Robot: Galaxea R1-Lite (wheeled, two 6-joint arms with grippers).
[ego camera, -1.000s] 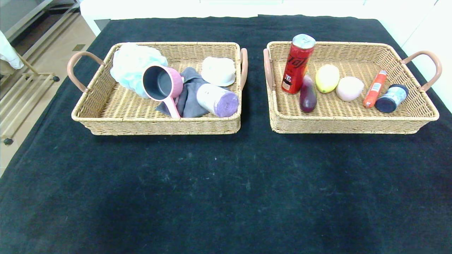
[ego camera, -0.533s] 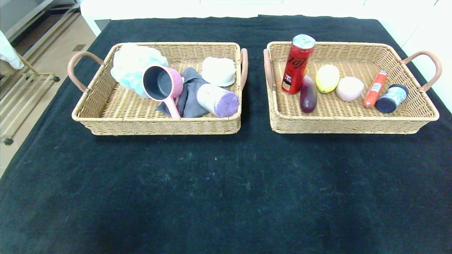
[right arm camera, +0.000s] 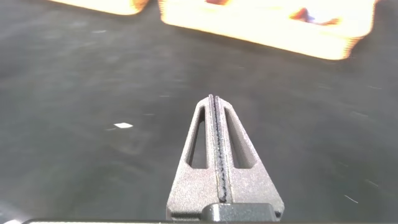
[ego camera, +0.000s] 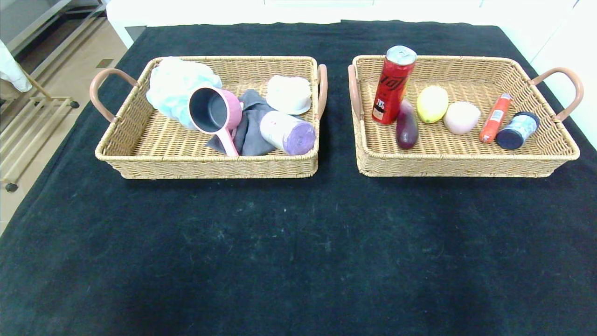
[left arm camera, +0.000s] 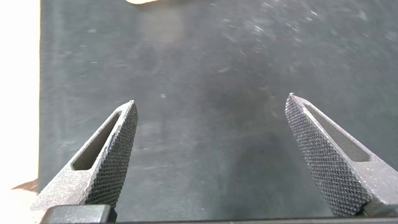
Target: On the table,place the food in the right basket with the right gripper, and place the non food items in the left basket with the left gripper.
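The left basket [ego camera: 140, 144] holds a pale blue bath puff [ego camera: 170, 84], a pink cup [ego camera: 215, 111], a grey cloth [ego camera: 252, 130], a white lid-like dish [ego camera: 288, 94] and a purple-ended roll [ego camera: 287, 132]. In the right basket [ego camera: 466, 161] are a red can [ego camera: 392, 85], a purple eggplant [ego camera: 406, 126], a yellow lemon [ego camera: 432, 103], a pale pink piece of food [ego camera: 461, 117], an orange sausage stick [ego camera: 495, 117] and a dark-lidded jar [ego camera: 517, 130]. Neither arm shows in the head view. My left gripper [left arm camera: 211, 109] hangs open over bare black cloth. My right gripper [right arm camera: 215, 99] is shut on nothing, with both baskets beyond it.
The black tablecloth [ego camera: 298, 242] covers the whole table. Pink handles [ego camera: 566, 88] stick out from the basket ends. A metal rack [ego camera: 28, 121] stands on the floor off the table's left edge. A small white speck [right arm camera: 123, 126] lies on the cloth in the right wrist view.
Nothing has moved in the head view; both baskets and their contents stand as before.
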